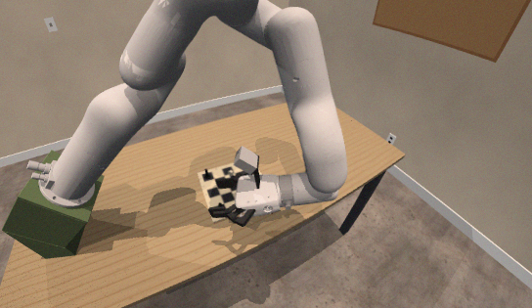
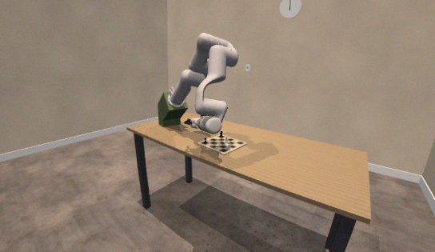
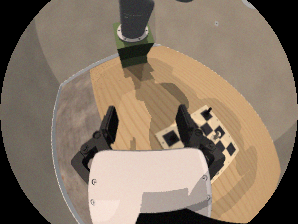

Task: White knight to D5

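No lettering or numbers can be read anywhere. The chessboard (image 1: 221,191) near the middle of the top view is too small for its edge marks to be made out. The round wall clock (image 2: 290,6) at the upper right of the exterior view shows no digits.

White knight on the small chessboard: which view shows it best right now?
The exterior view: the white knight stands unobstructed on the black-and-cream chessboard. In the top view the open gripper and wrist cover it. In the wrist view it is a tiny pale speck.
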Available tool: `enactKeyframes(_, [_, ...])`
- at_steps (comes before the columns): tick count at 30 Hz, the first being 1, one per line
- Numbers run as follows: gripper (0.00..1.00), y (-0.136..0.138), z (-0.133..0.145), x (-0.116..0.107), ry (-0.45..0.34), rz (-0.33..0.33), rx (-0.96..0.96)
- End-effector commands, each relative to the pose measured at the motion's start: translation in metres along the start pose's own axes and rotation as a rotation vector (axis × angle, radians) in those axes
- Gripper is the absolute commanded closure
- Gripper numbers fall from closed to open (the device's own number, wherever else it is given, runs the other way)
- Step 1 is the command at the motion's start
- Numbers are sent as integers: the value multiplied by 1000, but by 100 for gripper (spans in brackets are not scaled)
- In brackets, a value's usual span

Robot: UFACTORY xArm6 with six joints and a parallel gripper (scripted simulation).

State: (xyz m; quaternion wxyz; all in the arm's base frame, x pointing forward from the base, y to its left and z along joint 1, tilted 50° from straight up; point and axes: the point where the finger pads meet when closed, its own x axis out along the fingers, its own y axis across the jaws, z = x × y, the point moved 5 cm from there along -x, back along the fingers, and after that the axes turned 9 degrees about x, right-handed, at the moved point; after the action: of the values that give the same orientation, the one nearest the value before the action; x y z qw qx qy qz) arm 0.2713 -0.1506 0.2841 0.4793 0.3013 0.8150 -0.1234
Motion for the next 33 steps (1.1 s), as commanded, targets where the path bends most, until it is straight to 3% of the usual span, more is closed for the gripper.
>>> enactKeyframes(1, [0, 10, -8, 5, -140, -142, -24])
enactKeyframes(2, [0, 10, -8, 5, -140, -142, -24])
enactKeyframes(3, [0, 19, -12, 6, -247, -233, -79])
enactKeyframes(8, [0, 29, -15, 6, -359, -313, -143])
enactKeyframes(9, [0, 40, -17, 3, -421, -345, -190])
enactKeyframes(17, [0, 67, -29, 4, -691, -480, -369])
enactKeyframes(19, [0, 67, -29, 4, -691, -480, -369])
enactKeyframes(20, [0, 82, -36, 4, -794, -512, -450])
enactKeyframes(22, [0, 97, -41, 3, -839, -516, -497])
enactKeyframes(24, [0, 96, -43, 5, -897, -537, -535])
enactKeyframes(25, [0, 112, -50, 5, -931, -535, -577])
enactKeyframes(27, [0, 110, -52, 7, -985, -550, -614])
enactKeyframes(30, [0, 136, -68, 12, -1096, -551, -730])
enactKeyframes(32, [0, 135, -69, 13, -1132, -557, -758])
enactKeyframes(33, [0, 145, -77, 17, -1189, -555, -819])
